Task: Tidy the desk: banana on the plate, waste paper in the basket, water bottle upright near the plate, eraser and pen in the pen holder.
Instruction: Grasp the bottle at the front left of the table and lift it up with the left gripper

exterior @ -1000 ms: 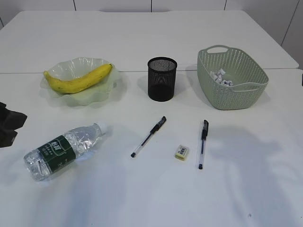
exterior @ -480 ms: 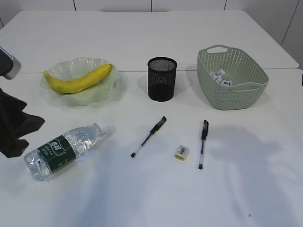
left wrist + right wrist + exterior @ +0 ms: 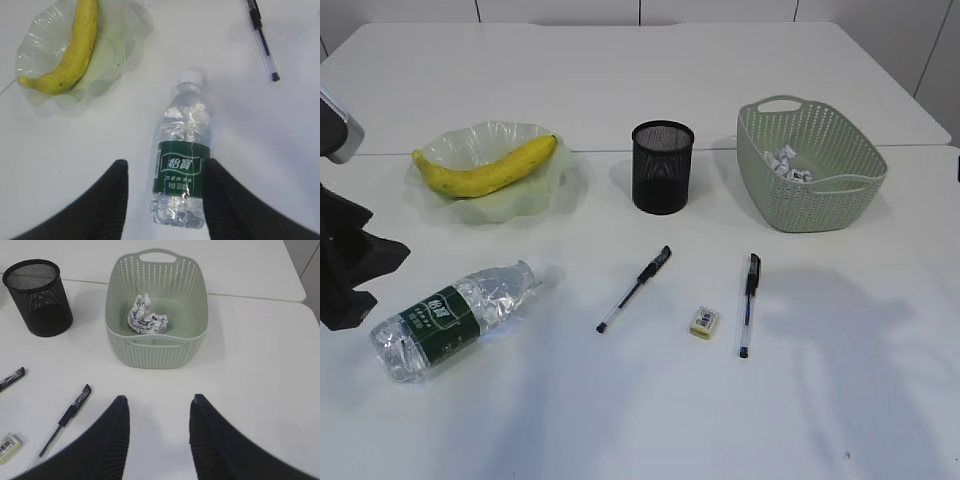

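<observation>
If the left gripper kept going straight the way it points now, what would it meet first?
Most likely the water bottle: it lies on its side between the open fingers of the left gripper, though the height above it is unclear.

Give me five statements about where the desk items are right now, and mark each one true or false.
1. The banana lies on the plate. True.
2. The water bottle stands upright. False: it lies on its side on the table.
3. Crumpled paper is inside the basket. True.
4. Both pens are in the pen holder. False: the two pens lie on the table, as does the eraser.
5. The left gripper is clamped on the bottle. False: its fingers are open on either side of it.
</observation>
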Robot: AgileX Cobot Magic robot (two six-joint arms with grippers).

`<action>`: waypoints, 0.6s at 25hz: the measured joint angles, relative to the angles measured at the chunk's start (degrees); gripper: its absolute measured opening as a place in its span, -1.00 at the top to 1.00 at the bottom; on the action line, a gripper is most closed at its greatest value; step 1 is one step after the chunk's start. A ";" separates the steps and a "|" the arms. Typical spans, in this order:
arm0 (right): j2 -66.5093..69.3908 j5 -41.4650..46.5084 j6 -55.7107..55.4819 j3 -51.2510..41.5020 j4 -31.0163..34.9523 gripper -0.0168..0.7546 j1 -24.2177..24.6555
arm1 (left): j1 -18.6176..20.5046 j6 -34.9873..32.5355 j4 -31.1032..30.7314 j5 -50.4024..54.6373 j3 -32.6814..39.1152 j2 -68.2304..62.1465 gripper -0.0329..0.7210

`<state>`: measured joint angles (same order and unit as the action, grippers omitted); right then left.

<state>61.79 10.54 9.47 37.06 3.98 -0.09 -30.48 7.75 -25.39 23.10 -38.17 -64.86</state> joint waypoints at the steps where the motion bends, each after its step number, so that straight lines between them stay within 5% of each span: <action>1: 0.00 0.00 0.00 0.00 0.00 0.17 0.00 | 0.00 0.00 0.38 0.42 0.00 0.00 0.01; 15: 0.00 -0.08 0.00 0.00 0.00 0.17 0.00 | 0.00 0.00 0.28 5.11 -0.12 0.00 0.01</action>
<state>61.79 10.46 9.47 37.06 3.98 -0.09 -30.48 7.75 -25.10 28.22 -38.30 -64.86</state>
